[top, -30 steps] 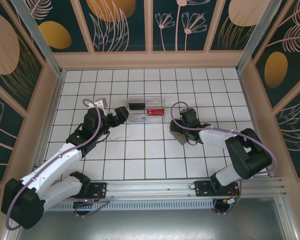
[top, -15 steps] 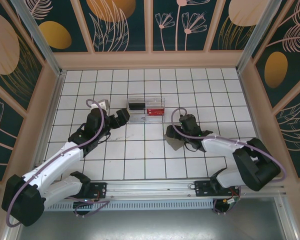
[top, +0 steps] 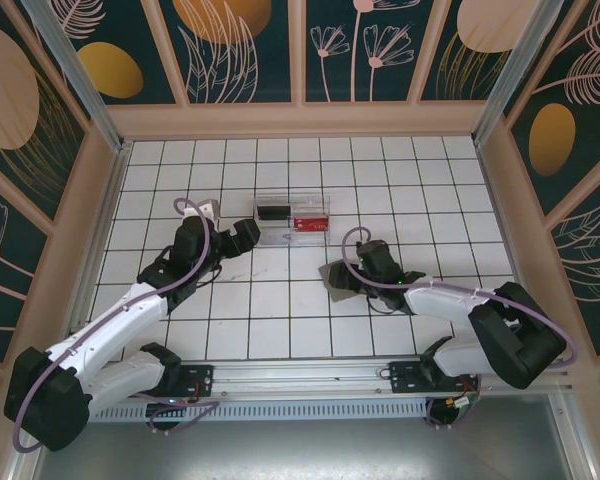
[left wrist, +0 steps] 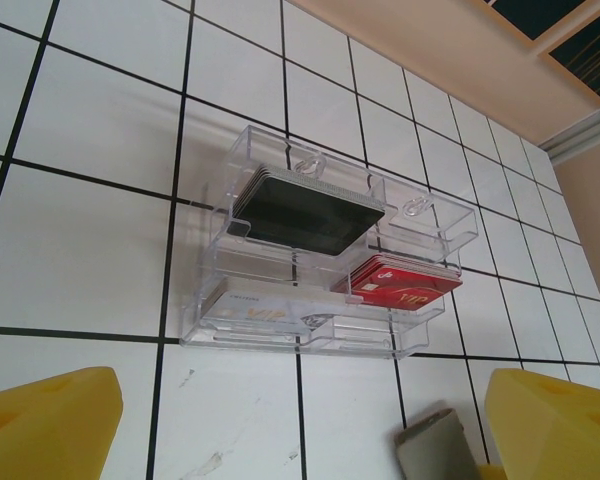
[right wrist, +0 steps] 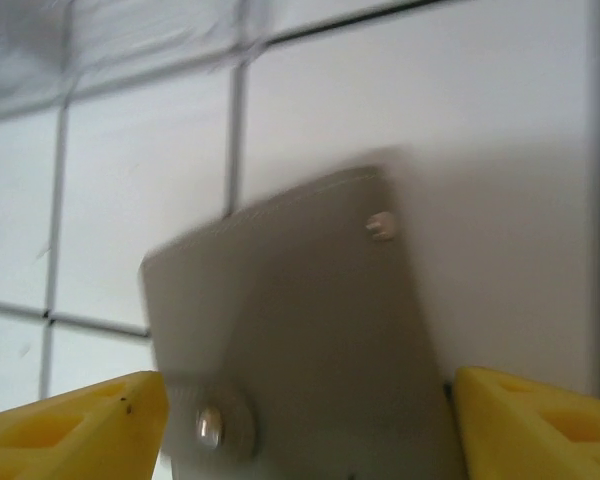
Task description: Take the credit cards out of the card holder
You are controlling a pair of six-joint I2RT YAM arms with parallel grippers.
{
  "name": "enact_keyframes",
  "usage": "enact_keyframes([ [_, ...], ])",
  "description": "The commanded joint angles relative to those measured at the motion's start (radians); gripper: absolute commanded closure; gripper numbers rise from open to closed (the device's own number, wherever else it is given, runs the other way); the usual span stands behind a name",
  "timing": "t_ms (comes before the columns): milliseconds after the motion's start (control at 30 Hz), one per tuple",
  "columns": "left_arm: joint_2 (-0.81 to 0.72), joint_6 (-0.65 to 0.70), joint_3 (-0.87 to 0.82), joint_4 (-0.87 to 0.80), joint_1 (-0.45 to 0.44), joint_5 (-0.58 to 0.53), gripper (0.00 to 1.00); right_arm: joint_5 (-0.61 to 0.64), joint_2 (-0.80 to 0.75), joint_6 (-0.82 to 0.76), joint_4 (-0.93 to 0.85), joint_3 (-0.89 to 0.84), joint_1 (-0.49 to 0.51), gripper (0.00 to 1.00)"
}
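Observation:
The grey card holder [top: 332, 277] hangs tilted just over the tiles right of centre. My right gripper [top: 346, 279] holds it. In the right wrist view the holder [right wrist: 300, 300] spans the gap between the yellow fingers [right wrist: 70, 425], its snap stud showing. Whether cards are inside it is hidden. Credit cards lie in a clear tray: a dark stack [left wrist: 305, 210], a red stack [left wrist: 405, 283] and a pale card [left wrist: 255, 305]. My left gripper [top: 246, 234] stands open just left of the tray, with nothing between its fingers [left wrist: 50, 425]. A corner of the holder [left wrist: 435, 445] shows there too.
The clear plastic tray [top: 292, 197] sits on the white tiled floor behind the centre, its front wall [left wrist: 290, 345] facing the left wrist camera. Wooden walls enclose the floor at the back [top: 300, 120] and on both sides.
My right gripper has carried the card holder to the left and nearer, about one tile. The left gripper has barely shifted beside the tray.

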Motion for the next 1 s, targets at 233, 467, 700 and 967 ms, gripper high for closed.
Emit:
enact_keyframes([
  [233,0.003,0.026,0.0,0.01,-0.008,0.018,0.06,0.032,0.081,0.14,0.056,0.094,0.186,0.23],
  [467,0.009,0.049,-0.006,0.006,-0.016,0.033,0.1,0.135,0.101,0.12,-0.021,0.143,0.192,0.23],
  [700,0.063,0.069,0.015,0.0,-0.086,0.007,0.24,0.191,-0.037,0.047,-0.054,0.107,0.165,0.21],
  [967,0.236,0.077,0.094,-0.034,-0.247,-0.084,0.41,0.13,-0.211,0.008,0.019,-0.04,0.094,0.21],
])
